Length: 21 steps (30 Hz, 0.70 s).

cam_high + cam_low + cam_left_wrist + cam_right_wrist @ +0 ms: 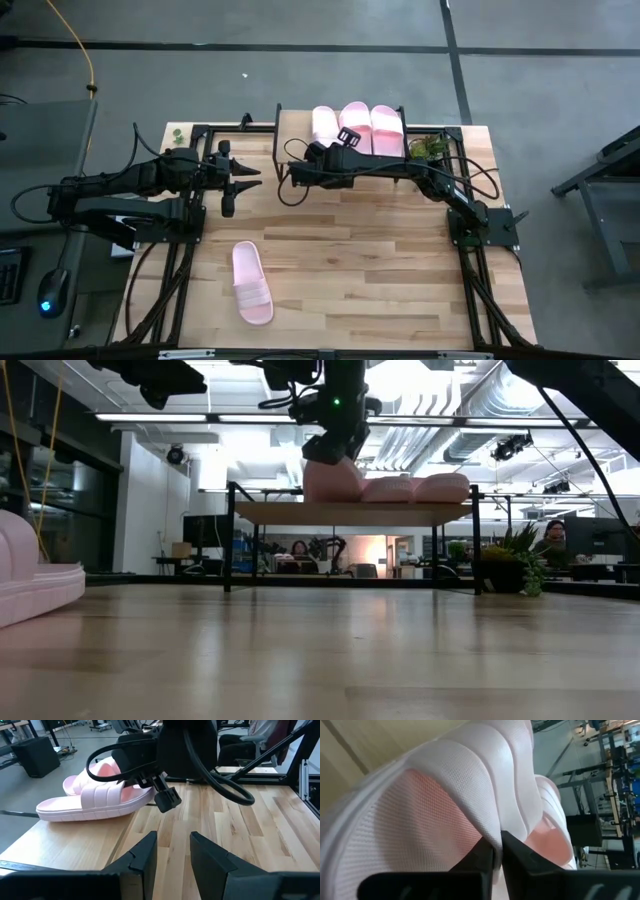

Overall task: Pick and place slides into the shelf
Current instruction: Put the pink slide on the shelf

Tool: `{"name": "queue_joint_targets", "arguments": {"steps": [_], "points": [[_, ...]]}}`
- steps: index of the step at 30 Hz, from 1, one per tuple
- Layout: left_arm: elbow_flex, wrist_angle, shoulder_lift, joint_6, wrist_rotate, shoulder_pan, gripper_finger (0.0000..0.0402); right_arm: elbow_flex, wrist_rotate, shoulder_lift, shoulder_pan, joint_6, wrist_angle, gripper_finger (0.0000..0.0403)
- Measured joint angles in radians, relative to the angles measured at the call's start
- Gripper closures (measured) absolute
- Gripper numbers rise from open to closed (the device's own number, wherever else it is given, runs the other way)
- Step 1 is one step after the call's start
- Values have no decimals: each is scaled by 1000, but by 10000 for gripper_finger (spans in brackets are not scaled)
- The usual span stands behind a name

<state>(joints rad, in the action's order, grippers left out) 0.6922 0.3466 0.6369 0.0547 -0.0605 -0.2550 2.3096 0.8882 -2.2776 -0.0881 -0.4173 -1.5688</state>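
The right tool (pixel 322 152) sits at the left end of the shelf (pixel 292 122), its jaws pinched almost shut on the ribbed strap of the third slide (pixel 324 124), which it is setting down on the wood top. Just beyond it along the shelf lie two more slides (pixel 372 128), side by side and touching. In the low view the held slide (pixel 332 482) appears to rest on the shelf plank beneath the tool, standing higher than its neighbours, though whether its sole is fully seated cannot be told.

The left tool (pixel 237 180) hangs above the table to the left of the shelf, jaws about a quarter open and holding nothing. The last slide (pixel 251 284) lies on the table well short of it, toward the front edge, strap up.

The step in hand looks like the placing of the third of four slides. The next move likely calls for the right tool to release the strap and lift clear without dragging the slide off the shelf's end. The lone slide on the table remains to be picked up, and there seems to be only a little room at the shelf's left end.
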Motion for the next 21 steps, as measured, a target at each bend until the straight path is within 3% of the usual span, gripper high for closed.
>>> {"name": "queue_joint_targets", "arguments": {"steps": [11,21], "points": [[0,0,0,0,0,0,300,0,-24,-2,-3,39,-1,301],[0,0,0,0,0,0,300,-2,-59,-4,-6,80,-2,248]]}}
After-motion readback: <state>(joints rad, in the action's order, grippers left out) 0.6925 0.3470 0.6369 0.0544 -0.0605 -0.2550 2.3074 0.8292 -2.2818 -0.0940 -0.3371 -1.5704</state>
